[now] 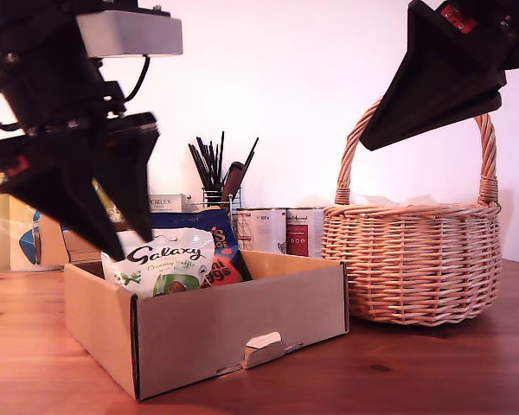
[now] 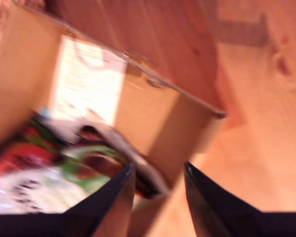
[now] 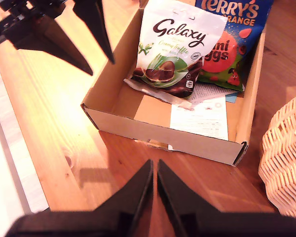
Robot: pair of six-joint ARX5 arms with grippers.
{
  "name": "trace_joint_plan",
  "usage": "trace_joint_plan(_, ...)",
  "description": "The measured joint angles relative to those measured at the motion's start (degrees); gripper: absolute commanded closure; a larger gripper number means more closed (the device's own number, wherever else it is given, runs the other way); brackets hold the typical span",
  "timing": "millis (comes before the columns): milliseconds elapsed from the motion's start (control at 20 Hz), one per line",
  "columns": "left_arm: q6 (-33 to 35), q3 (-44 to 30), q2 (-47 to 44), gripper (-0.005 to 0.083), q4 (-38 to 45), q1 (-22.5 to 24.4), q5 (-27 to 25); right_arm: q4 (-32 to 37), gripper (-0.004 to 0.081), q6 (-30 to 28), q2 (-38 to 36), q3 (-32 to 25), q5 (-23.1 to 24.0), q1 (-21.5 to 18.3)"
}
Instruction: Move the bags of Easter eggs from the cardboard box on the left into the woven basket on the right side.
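White Galaxy bag point(image 3: 173, 47) leans upright inside cardboard box point(image 3: 158, 129).

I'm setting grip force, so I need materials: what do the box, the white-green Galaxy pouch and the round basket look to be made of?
The shallow brown box looks like matte corrugated cardboard, going by its raw cut edges and front tuck tab. The white-green Galaxy pouch seems to be thin glossy plastic film: it shines and crinkles. The round tan basket looks like woven wicker, with visible strands and a wrapped handle.
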Motion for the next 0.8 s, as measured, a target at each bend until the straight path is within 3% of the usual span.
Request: trace_joint_plan(800,6.5,0.0,4.3,0.0485,-5.7,-2.6,-0.4,0.0,0.0782,0.0,-1.2,0.0,0.0,0.0)
